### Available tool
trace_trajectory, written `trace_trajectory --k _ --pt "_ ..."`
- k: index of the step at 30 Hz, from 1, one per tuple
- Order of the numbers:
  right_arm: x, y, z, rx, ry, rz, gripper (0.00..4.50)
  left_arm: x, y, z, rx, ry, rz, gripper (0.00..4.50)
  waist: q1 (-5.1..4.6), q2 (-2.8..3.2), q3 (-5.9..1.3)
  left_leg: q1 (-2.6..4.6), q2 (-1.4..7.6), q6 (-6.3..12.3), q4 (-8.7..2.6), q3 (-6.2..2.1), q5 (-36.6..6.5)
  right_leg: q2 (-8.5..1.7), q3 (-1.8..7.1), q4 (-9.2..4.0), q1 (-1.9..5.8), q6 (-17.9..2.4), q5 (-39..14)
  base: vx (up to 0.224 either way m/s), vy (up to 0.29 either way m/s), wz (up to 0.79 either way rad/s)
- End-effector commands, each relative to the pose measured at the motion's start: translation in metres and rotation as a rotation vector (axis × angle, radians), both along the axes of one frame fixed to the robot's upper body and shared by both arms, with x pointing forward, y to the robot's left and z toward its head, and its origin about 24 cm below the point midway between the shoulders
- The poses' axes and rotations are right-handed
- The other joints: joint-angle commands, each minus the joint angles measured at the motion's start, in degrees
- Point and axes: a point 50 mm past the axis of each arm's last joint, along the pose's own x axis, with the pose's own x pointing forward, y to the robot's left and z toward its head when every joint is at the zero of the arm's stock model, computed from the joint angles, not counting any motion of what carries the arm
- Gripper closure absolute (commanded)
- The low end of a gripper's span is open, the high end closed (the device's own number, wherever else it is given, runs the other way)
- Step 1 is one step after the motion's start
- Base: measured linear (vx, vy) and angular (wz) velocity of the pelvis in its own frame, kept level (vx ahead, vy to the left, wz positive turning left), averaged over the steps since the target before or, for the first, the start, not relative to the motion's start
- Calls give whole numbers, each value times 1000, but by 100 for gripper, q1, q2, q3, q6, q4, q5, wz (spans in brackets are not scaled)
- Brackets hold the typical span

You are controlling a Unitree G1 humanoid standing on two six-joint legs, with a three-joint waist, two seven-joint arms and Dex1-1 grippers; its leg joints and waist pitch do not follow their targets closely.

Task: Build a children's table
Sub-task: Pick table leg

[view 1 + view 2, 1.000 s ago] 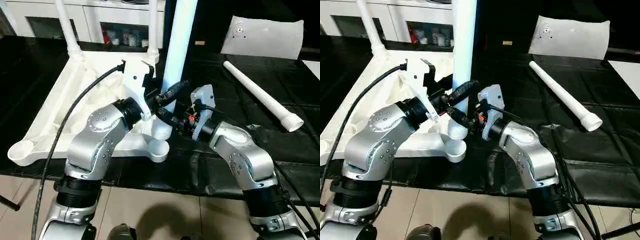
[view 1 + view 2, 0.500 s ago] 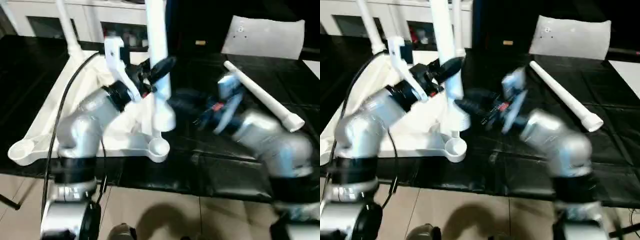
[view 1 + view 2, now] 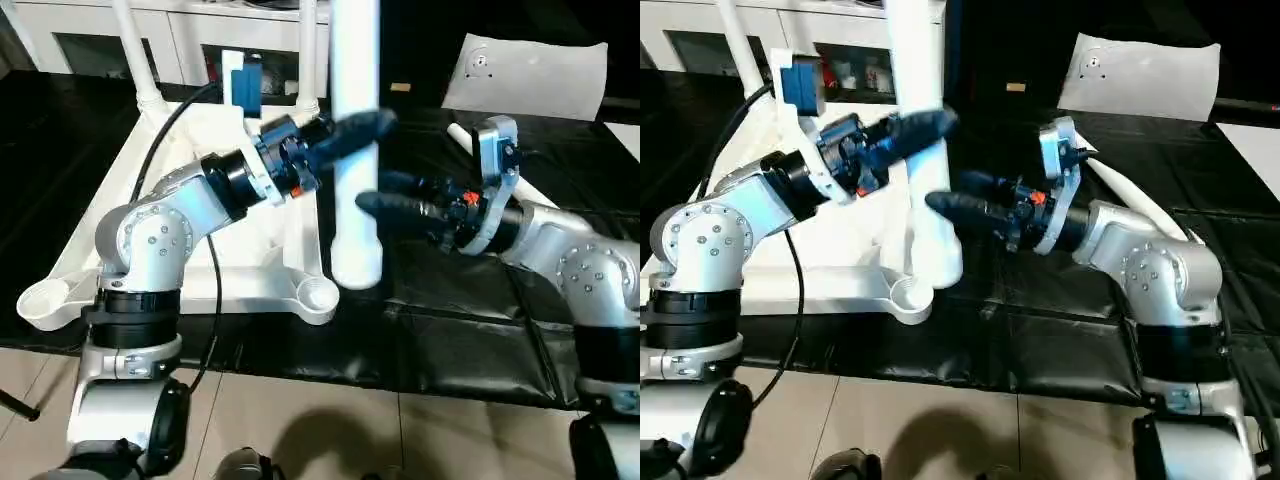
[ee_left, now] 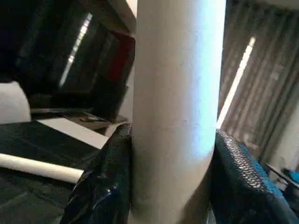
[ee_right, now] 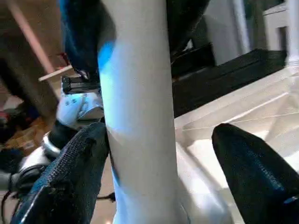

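White plastic rectangular tabletop (image 3: pixel 120 250) lies ribbed side up on black table (image 3: pixel 480 320), empty round corner socket (image 3: pixel 318 294) at its near corner. Just above that socket, long white tapered tube leg (image 3: pixel 356 150) is upright, wide end clear of it. Left gripper (image 3: pixel 352 130) clamps the leg; right gripper (image 3: pixel 385 195) spread wide around it, one finger (image 5: pixel 70 172) touching. Behind: two seated legs (image 3: pixel 135 50) at tabletop's far corners, loose white tube leg (image 3: pixel 1135 195), flat white bag (image 3: pixel 525 75).
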Motion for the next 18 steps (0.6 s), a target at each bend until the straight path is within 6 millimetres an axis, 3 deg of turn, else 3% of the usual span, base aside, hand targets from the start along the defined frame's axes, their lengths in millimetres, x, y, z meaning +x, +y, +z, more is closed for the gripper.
trace_trajectory --k 1,13,14,17,18 --pt "-1 1 1 -38 -17 31 77 -3 -8 7 18 -32 -63 265 22 -77 -513 151 150 -35 -351 -7 -818 -377 201 -476 283 -1074 -990 0 0 0" --pt "1 15 -7 -194 -137 90 77 -4 -14 3 82 -58 -108 265 29 -92 -514 149 160 -25 -352 -13 -811 -387 201 -461 281 -1082 -965 0 0 0" --pt "0 15 -9 -204 -138 97 94 -4 -14 3 88 -61 -110 265 24 -119 -508 146 161 -22 -356 -9 -820 -382 201 -470 280 -1069 -989 0 0 0" --pt "-1 16 -11 -218 -137 113 104 -4 -14 2 100 -68 -116 265 32 -101 -506 151 162 -23 -356 -12 -844 -388 205 -467 274 -1061 -1045 0 0 0" --pt "-1 16 -11 -218 -137 114 130 -4 -14 2 101 -68 -116 265 29 -103 -508 154 162 -22 -353 -10 -864 -386 206 -466 276 -1067 -1041 0 0 0"
